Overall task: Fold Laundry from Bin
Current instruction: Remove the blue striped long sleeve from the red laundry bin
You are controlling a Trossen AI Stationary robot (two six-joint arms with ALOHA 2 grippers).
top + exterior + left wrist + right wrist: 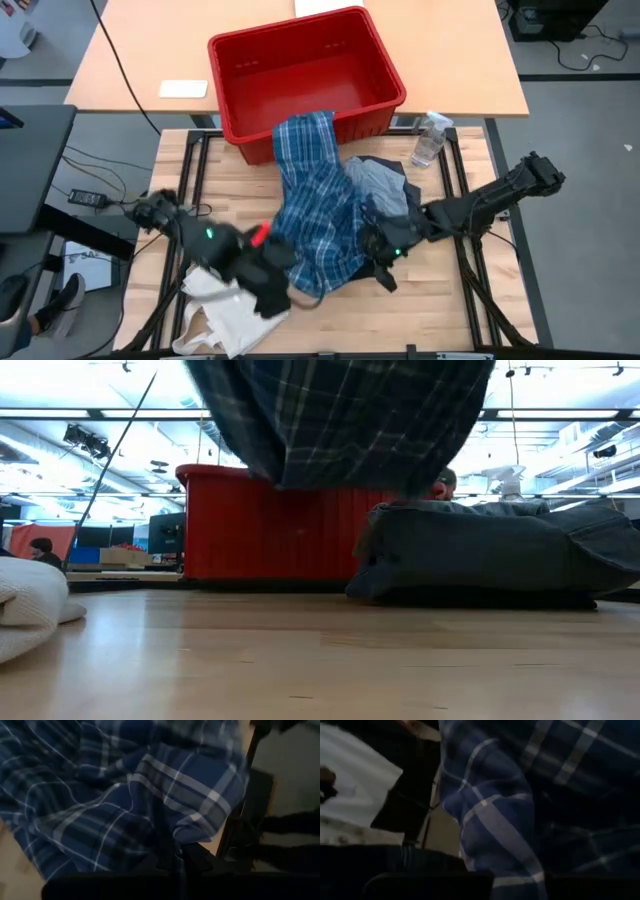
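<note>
While both arms lift it, the blue-and-white plaid cotton shirt [318, 205] hangs over the table, upper end on the red plastic bin's [300, 72] rim | left gripper [272, 252] clamped on shirt | right gripper [378, 243] clamped on shirt | no legible writing

My overhead camera looks down at a slant on the whole table [250, 190] and both arms. My low camera sits at tabletop height, facing level across toward the red bin [270, 525] and the room behind. Both wrist cameras are pressed close against the plaid shirt [125, 805], which every view shares.
</note>
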